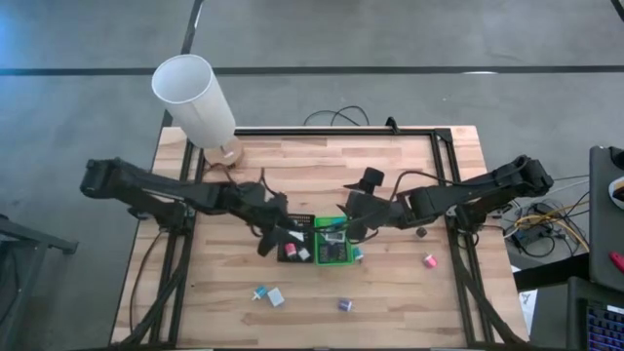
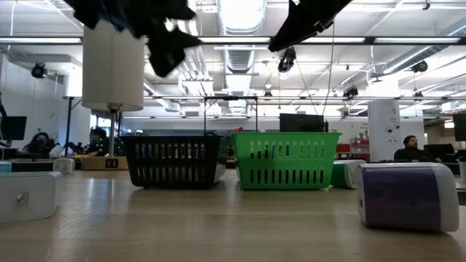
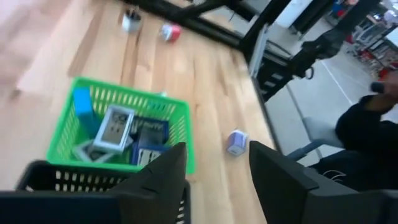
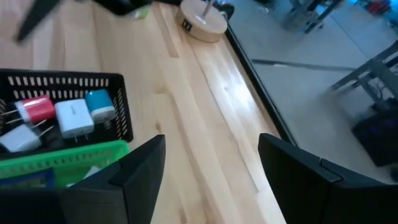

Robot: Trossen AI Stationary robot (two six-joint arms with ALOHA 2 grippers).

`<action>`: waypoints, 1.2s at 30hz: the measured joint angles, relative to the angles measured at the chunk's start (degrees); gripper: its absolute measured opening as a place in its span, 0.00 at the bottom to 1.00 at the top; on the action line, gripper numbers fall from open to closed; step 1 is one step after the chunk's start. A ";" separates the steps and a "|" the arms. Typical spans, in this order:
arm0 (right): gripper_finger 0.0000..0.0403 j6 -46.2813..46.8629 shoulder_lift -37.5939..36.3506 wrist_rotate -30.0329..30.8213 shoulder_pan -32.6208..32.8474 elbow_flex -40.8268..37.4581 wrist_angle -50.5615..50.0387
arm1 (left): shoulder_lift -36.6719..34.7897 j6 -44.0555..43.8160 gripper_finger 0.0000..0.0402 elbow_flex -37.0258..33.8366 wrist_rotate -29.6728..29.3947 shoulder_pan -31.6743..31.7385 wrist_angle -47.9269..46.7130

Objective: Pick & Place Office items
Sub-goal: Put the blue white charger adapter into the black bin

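Black tray (image 4: 68, 79): pink, white, teal items. Green tray (image 3: 118, 99): several items. Left claw (image 3: 214, 165), right claw (image 4: 211, 162) open, empty.

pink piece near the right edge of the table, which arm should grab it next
Right. The pink piece lies loose on the right arm's side, close to the right tool; the left tool hangs over the black basket, across the green basket.

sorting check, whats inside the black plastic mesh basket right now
In the black plastic mesh basket: a pink-capped white piece, a white block, a teal piece, another white piece. The green basket covers its near side.
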 joint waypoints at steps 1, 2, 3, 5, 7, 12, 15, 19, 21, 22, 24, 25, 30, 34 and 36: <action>0.63 -0.71 0.00 0.06 0.00 -0.04 0.58 | -1.76 0.14 0.44 0.31 -0.16 0.00 -2.31; 0.62 -1.16 0.00 0.07 0.00 -0.06 1.11 | -3.53 0.20 0.44 0.62 -0.64 0.00 -4.80; 0.62 -1.77 0.00 0.08 0.00 -0.08 1.68 | -5.31 0.22 0.43 0.90 -1.29 0.00 -7.06; 0.62 -3.12 0.00 0.09 0.00 -0.15 2.81 | -8.73 0.19 0.43 1.00 -3.58 0.00 -11.99; 0.63 -4.61 0.00 0.09 0.00 -0.22 3.71 | -11.89 0.17 0.42 1.00 -5.85 0.00 -16.73; 0.63 -8.56 0.00 0.15 -0.02 -0.25 6.80 | -17.91 -3.59 0.40 1.00 -11.65 0.02 -31.92; 0.62 -11.97 0.00 0.13 -0.02 -0.25 9.05 | -19.70 -5.90 0.39 0.98 -13.60 0.02 -38.38; 0.62 -13.58 0.00 0.13 -0.02 -0.25 11.27 | -19.71 -9.96 0.40 -0.42 -12.15 -0.60 -39.10; 0.62 -13.85 0.00 0.13 -0.02 -0.25 11.80 | -18.67 -12.43 0.40 -1.53 -9.79 -1.34 -38.50; 0.62 -13.85 0.00 0.13 -0.02 -0.25 11.98 | -18.05 -13.87 0.40 -2.12 -8.23 -1.82 -38.31; 0.62 -13.79 0.00 0.13 -0.02 -0.25 12.16 | -16.63 -17.39 0.40 -3.23 -5.35 -3.03 -38.64; 0.62 -13.79 0.00 0.13 -0.02 -0.28 12.17 | -15.76 -19.21 0.40 -3.53 -4.23 -3.82 -38.40; 0.62 -11.72 0.00 -0.16 -0.02 -0.47 12.10 | -11.86 -26.99 0.41 -4.11 -1.74 -9.28 -38.40; 0.62 -11.26 0.00 -0.26 -0.02 -0.49 12.03 | -8.72 -32.55 0.44 -3.43 -1.80 -13.80 -38.24; 0.62 -11.16 0.00 -0.35 -0.02 -0.51 12.03 | -6.96 -34.96 0.46 -2.67 -2.60 -15.68 -38.26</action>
